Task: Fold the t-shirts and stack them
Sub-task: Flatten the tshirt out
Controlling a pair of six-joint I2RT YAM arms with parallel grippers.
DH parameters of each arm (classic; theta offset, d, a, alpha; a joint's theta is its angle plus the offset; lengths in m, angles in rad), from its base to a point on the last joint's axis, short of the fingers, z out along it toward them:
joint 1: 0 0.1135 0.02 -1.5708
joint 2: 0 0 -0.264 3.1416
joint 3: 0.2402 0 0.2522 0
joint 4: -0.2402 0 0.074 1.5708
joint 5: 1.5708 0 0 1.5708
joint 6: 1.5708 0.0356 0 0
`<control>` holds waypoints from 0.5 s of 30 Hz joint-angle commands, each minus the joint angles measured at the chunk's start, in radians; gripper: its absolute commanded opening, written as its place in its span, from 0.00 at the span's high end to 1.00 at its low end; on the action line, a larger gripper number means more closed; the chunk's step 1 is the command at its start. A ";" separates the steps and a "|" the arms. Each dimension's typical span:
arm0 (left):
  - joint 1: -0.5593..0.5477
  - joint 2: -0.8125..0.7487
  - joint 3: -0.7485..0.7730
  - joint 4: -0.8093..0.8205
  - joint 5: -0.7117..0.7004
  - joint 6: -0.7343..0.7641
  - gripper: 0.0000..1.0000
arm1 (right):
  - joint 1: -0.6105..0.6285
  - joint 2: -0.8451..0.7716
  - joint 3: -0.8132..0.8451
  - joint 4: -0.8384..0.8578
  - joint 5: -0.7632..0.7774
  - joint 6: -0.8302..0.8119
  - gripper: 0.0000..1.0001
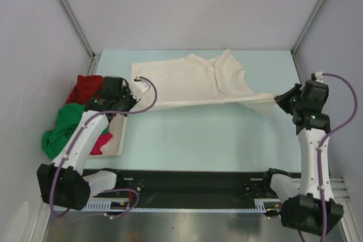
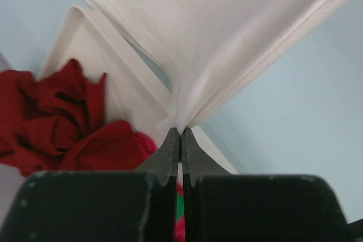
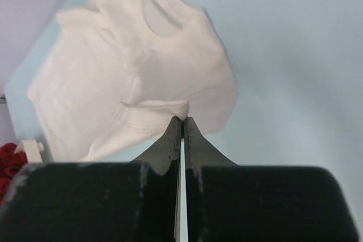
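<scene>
While the cream-white t-shirt (image 1: 193, 83) lies spread across the far half of the desk (image 1: 215, 140), both claws grip it at opposite ends of its near edge. The left claw (image 2: 180, 131) is pressed together on a gathered corner of the cloth, which fans up and away from its tips. Seen from above, that corner is the shirt's left end, just beyond the white tray (image 1: 118, 137). The right claw (image 3: 182, 120) is pinched tight on a stitched edge at the shirt's right end, and the rest of the garment stretches away from it toward the far left. Between the two claws the near edge runs as one long drawn-out line. At the desk's left side, the dark red t-shirt (image 1: 85, 88) sits crumpled in the tray, the bright green t-shirt (image 1: 62, 128) is bunched nearer the arm bases, and the magenta-pink t-shirt (image 1: 103, 140) shows partly from under the left arm (image 1: 85, 137), in the tray
</scene>
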 commanded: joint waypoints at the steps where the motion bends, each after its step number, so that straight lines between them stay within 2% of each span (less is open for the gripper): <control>1: 0.009 -0.093 0.146 -0.139 0.022 -0.018 1.00 | -0.012 -0.092 0.149 -0.146 0.079 -0.062 1.00; 8: 0.011 -0.213 0.517 -0.326 -0.007 -0.014 1.00 | -0.012 -0.189 0.555 -0.275 0.081 -0.155 1.00; 9: 0.011 -0.222 0.559 -0.363 -0.013 -0.009 1.00 | -0.012 -0.191 0.664 -0.286 0.076 -0.174 1.00; 12: 0.011 -0.242 0.720 -0.429 -0.027 0.008 1.00 | -0.010 -0.181 0.819 -0.323 0.068 -0.195 1.00; 13: 0.009 -0.239 0.758 -0.446 -0.028 0.011 1.00 | -0.003 -0.175 0.918 -0.339 0.076 -0.197 1.00; 15: 0.011 -0.232 0.866 -0.486 -0.027 0.020 1.00 | 0.025 -0.151 0.994 -0.346 0.101 -0.197 1.00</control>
